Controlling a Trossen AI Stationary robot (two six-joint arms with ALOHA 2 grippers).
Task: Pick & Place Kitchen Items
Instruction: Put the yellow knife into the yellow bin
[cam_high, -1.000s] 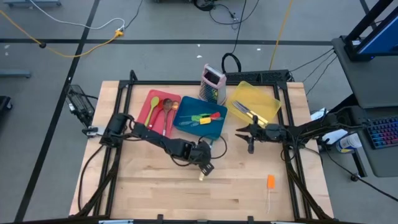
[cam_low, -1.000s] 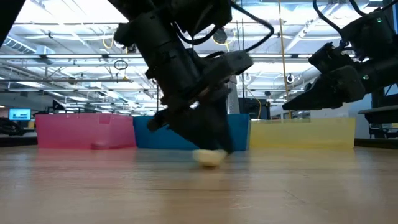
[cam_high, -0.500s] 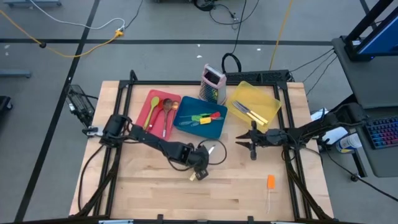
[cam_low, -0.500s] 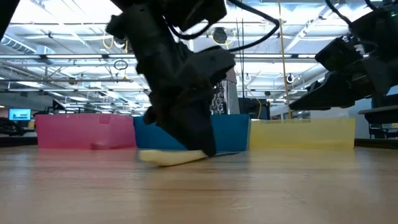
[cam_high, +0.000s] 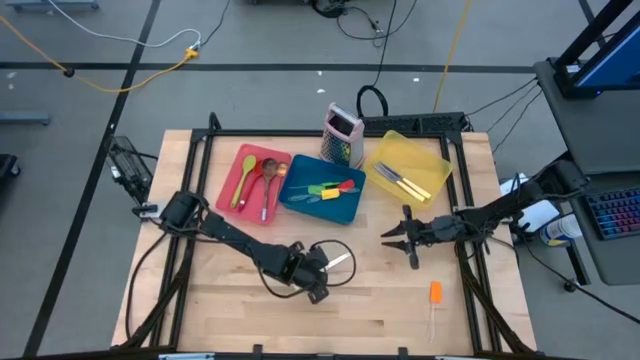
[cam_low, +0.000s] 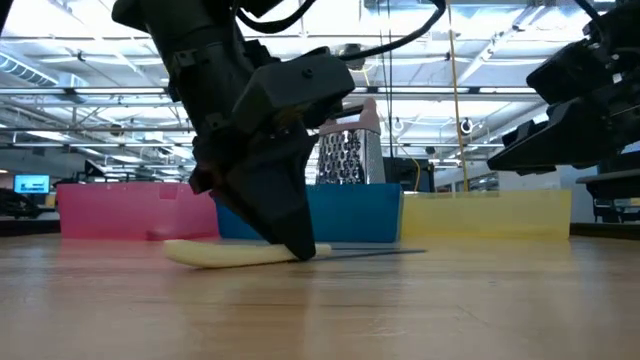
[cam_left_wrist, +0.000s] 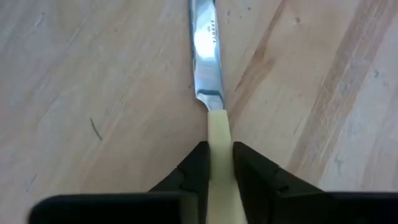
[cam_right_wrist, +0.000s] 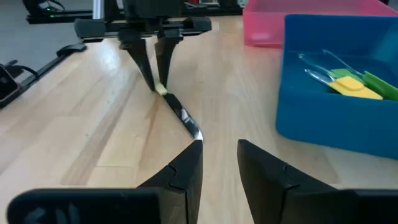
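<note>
A knife with a pale handle (cam_low: 228, 254) and a metal blade (cam_high: 341, 262) lies flat on the wooden table, in front of the trays. My left gripper (cam_high: 319, 284) stands over its handle and is shut on it. My right gripper (cam_high: 404, 238) hovers open to the right of the knife with nothing between its fingers (cam_right_wrist: 186, 165). An orange spatula (cam_high: 435, 292) lies on the table near the right front corner. The red tray (cam_high: 244, 194) holds spoons, the blue tray (cam_high: 303, 207) holds spatulas and the yellow tray (cam_high: 434, 162) holds cutlery. My left gripper pinches the knife's pale handle (cam_left_wrist: 218, 132) between its two fingers, close to where the blade starts. The fingers (cam_left_wrist: 198, 163) come steeply from above, one on each long side of the handle. The knife rests flat on the table along its whole length.
An upright metal grater with a pink top (cam_high: 342, 135) stands behind the blue tray. The three trays sit in a row at the table's far side. Bare wood lies between the trays and the near edge. A black frame runs along the table's sides.
My left gripper has gone toward the table's near edge and a little left, and the knife has slid and turned with it on the table; its handle now shows lengthwise in the low view. My right gripper has swung toward the near edge.
</note>
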